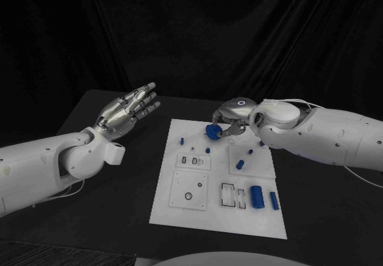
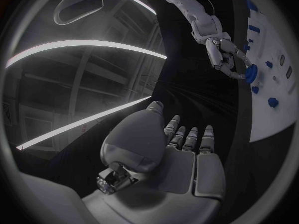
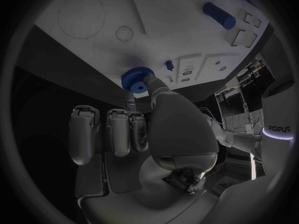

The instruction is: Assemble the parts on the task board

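Head view: right hand (image 1: 233, 117) pinches blue gear (image 1: 213, 131) over far end of task board (image 1: 220, 219). Left hand (image 1: 128, 111) raised off counter, fingers apart, empty. Advice: keep gear level, align bore with peg before lowering.

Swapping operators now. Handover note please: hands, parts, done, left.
Right hand pinches a blue gear over the far end of the white board.
Left hand open, raised off the board's left side, holding nothing.
Small blue pegs stand mid-board; two blue cylinders lie at the near right.
Gear not seated yet; cylinders untouched. Seat the gear, then the remaining parts.
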Robot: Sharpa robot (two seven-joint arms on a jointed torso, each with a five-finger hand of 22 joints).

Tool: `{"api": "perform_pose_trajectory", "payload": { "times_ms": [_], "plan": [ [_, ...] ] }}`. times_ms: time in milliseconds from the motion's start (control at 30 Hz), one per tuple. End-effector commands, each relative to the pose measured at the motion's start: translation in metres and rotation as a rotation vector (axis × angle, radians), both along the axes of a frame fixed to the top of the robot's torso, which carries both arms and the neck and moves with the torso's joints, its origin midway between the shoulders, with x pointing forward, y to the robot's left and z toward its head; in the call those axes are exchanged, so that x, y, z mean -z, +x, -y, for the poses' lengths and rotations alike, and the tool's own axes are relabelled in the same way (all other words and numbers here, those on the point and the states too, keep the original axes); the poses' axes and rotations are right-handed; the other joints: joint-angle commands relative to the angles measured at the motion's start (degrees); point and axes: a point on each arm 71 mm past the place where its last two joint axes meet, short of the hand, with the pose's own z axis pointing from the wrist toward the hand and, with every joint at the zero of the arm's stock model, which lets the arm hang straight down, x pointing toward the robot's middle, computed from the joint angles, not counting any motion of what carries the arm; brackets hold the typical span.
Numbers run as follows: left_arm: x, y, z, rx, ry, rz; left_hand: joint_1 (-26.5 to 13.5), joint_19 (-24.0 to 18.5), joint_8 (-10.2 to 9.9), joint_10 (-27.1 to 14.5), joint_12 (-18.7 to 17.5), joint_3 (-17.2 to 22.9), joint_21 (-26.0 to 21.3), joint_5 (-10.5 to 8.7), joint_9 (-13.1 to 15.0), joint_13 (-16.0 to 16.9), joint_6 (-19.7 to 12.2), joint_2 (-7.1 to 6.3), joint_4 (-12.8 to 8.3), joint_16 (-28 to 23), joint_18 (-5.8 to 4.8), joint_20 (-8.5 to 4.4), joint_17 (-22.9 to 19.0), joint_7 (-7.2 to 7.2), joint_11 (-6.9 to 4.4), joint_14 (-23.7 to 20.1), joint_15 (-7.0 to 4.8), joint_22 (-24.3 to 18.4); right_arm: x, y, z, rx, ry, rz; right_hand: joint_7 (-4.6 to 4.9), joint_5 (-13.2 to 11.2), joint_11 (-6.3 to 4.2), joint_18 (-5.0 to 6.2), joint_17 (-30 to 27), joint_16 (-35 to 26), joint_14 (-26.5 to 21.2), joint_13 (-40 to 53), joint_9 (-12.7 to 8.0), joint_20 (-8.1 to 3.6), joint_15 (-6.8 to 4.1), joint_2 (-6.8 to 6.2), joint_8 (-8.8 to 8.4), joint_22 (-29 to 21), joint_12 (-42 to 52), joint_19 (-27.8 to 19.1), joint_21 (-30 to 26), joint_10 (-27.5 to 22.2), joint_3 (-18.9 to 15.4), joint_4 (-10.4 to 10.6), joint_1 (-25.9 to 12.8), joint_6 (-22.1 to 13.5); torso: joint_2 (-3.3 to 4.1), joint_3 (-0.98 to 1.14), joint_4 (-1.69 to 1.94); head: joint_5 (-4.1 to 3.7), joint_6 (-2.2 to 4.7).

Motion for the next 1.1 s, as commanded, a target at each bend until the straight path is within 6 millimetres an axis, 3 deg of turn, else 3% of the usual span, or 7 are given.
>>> {"api": "perform_pose_trajectory", "payload": {
  "times_ms": [33,333,500,667,867,1000,1100],
  "plan": [
    [-0.001,0.0,0.001,0.01,-0.019,0.011,0.62,-0.04,0.38,0.17,-0.04,0.26,-0.2,0.21,0.05,0.01,0.3,-0.11,-0.05,-0.21,0.58,-0.17,-0.05,0.08,0.3,0.08,-0.17,-0.1,0.003,0.002,-0.006,-0.014,-0.012,-0.024,0.07,0.19,-0.06,-1.1,8.27,0.21,4.77,15.08,16.45,-0.36,-0.34,-0.14,-0.57,11.53,0.14,2.76,0.33,5.98,0.33,0.18,0.21,-0.69,-0.02,0.03,-0.11,0.22,-0.14],
    [-0.001,0.0,0.005,0.02,-0.022,0.01,0.61,-0.04,0.38,0.16,-0.05,0.27,-0.2,0.21,0.04,0.01,0.21,-0.08,-0.02,-0.21,0.58,-0.14,-0.05,0.08,0.32,0.08,-0.1,-0.1,0.008,0.009,-0.023,-0.026,-0.024,-0.031,0.19,0.25,0.02,-1.09,8.23,0.19,4.76,15.08,16.04,-0.33,-0.28,-0.19,-1.17,11.54,0.14,2.74,0.29,5.98,0.62,0.12,0.39,-0.86,0.05,0.09,0.13,-0.11,-0.28],
    [-0.001,0.001,0.005,0.02,-0.021,0.01,0.61,-0.04,0.38,0.16,-0.05,0.27,-0.2,0.21,0.04,0.01,0.21,-0.08,-0.02,-0.21,0.58,-0.14,-0.05,0.08,0.32,0.08,-0.1,-0.1,0.01,0.009,-0.027,-0.031,-0.032,-0.042,0.59,-0.09,0.14,-1.05,8.1,0.13,4.7,15.08,14.6,-0.19,-0.16,-0.56,-3.38,11.51,0.14,2.64,0.12,5.98,1.12,0.23,0.25,-1.79,0.05,0.05,-0.01,0.14,-0.41],
    [-0.001,0.001,0.004,0.019,-0.02,0.01,0.61,-0.04,0.38,0.16,-0.05,0.27,-0.2,0.21,0.04,0.01,0.21,-0.08,-0.02,-0.21,0.58,-0.14,-0.05,0.08,0.32,0.08,-0.1,-0.1,0.013,0.009,-0.029,-0.036,-0.034,-0.048,0.64,-0.23,0.0,-1.0,7.97,0.05,4.66,15.08,13.81,-0.21,-0.22,-0.7,-4.56,11.47,0.14,2.55,-0.03,5.98,1.37,0.29,0.18,-2.18,0.03,0.03,-0.01,0.2,-0.51],
    [-0.001,0.001,0.005,0.021,-0.02,0.009,0.61,-0.04,0.38,0.16,-0.05,0.27,-0.2,0.21,0.04,0.01,0.21,-0.08,-0.02,-0.21,0.58,-0.14,-0.05,0.08,0.32,0.08,-0.1,-0.1,0.014,0.008,-0.03,-0.041,-0.034,-0.052,1.01,-1.12,-0.07,-0.9,7.62,-0.17,4.56,15.08,8.97,-0.33,-0.34,-1.43,-11.0,11.38,0.14,2.34,-0.47,5.98,1.96,0.45,-0.14,-6.04,0.0,0.03,-0.1,0.31,-0.68],
    [-0.001,0.001,0.004,0.02,-0.019,0.009,0.59,-0.04,0.4,0.13,-0.06,0.28,-0.2,0.21,0.04,0.0,0.25,-0.05,0.0,-0.21,0.57,-0.11,-0.05,0.09,0.33,0.08,-0.06,-0.1,0.014,0.007,-0.03,-0.043,-0.034,-0.054,0.87,-1.03,-0.22,-0.88,7.49,-0.26,4.53,15.08,7.53,-0.38,-0.41,-1.52,-12.67,11.37,0.14,2.3,-0.59,5.98,2.05,0.2,0.03,-6.74,0.01,0.03,-0.09,0.29,-0.67],
    [-0.001,0.001,0.004,0.02,-0.019,0.008,0.59,-0.04,0.4,0.13,-0.06,0.28,-0.2,0.21,0.04,0.0,0.25,-0.05,0.0,-0.21,0.57,-0.11,-0.05,0.09,0.33,0.08,-0.06,-0.1,0.014,0.007,-0.029,-0.046,-0.034,-0.056,0.79,-1.14,-0.29,-0.76,7.08,-0.52,4.44,15.08,5.55,-0.47,-0.49,-1.63,-14.85,11.19,0.14,2.06,-1.04,5.98,1.93,-0.03,-0.03,-8.11,-0.03,0.02,-0.16,0.25,-0.71]
  ]
}}
